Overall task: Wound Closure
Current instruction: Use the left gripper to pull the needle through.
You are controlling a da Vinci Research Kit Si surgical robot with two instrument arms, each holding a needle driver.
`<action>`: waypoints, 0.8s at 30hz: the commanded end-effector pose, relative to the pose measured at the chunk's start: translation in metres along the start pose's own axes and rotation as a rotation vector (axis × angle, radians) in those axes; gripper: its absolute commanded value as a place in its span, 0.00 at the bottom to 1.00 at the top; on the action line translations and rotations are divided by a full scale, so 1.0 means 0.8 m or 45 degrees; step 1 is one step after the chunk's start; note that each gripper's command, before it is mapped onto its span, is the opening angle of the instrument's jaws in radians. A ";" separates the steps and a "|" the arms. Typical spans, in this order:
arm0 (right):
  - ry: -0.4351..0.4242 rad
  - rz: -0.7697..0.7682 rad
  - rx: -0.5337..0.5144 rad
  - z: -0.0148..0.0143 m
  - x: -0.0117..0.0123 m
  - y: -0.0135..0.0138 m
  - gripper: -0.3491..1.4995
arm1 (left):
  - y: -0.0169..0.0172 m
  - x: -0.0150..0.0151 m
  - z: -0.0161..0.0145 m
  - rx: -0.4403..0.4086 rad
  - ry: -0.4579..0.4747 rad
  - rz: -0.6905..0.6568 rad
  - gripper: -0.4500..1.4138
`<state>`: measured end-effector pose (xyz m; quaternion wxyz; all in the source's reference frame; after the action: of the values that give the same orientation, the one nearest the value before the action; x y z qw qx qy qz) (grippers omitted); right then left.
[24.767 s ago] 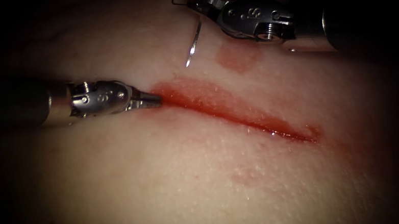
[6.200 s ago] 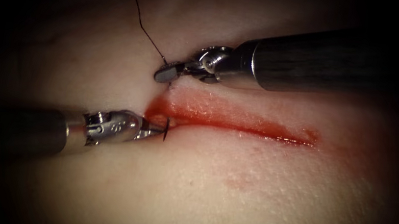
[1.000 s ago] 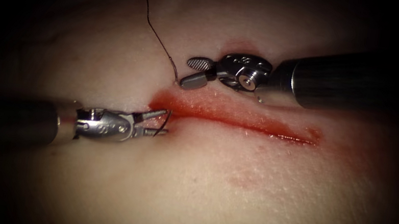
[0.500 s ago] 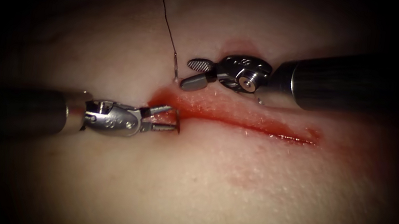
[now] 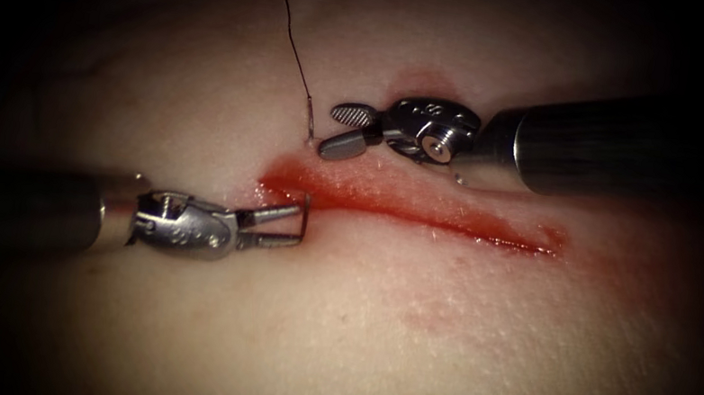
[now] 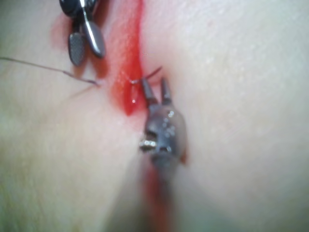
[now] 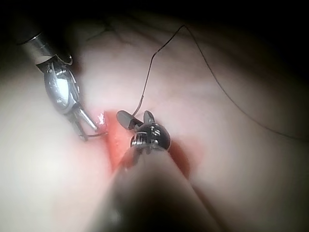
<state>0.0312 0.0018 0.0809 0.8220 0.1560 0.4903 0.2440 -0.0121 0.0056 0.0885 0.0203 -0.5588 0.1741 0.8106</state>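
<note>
Needle (image 5: pixel 304 216) tip up through tissue (image 5: pixel 441 345) at cut's (image 5: pixel 423 211) left end
Left gripper (image 5: pixel 301 224) spread around it, nearest; right gripper (image 5: pixel 335 129) spread, empty, beside thread (image 5: pixel 294 49) above.

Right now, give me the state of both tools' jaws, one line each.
Left tool: jaws open around the needle tip at the cut, not clamped.
Right tool: jaws open, holding nothing.

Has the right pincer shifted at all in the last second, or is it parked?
No. The right pincer sits open in the same spot above the left end of the cut, as it did a second ago, holding nothing.
</note>
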 end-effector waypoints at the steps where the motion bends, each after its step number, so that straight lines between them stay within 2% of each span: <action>1: 0.000 0.000 0.003 0.0010 -0.0005 -0.0001 0.94 | 0.0004 -0.0004 0.0011 0.000 0.000 0.024 0.24; 15: 0.002 -0.003 0.009 0.0010 -0.0005 -0.0004 0.94 | -0.0010 -0.0032 0.0026 -0.020 -0.007 0.063 0.24; 24: 0.003 -0.004 0.011 0.0012 -0.0007 -0.0004 0.94 | -0.0006 -0.0014 0.0038 -0.032 0.017 0.085 0.24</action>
<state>0.0314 0.0015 0.0810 0.8214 0.1578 0.4924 0.2408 -0.0139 0.0073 0.0897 -0.0155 -0.5586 0.1823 0.8090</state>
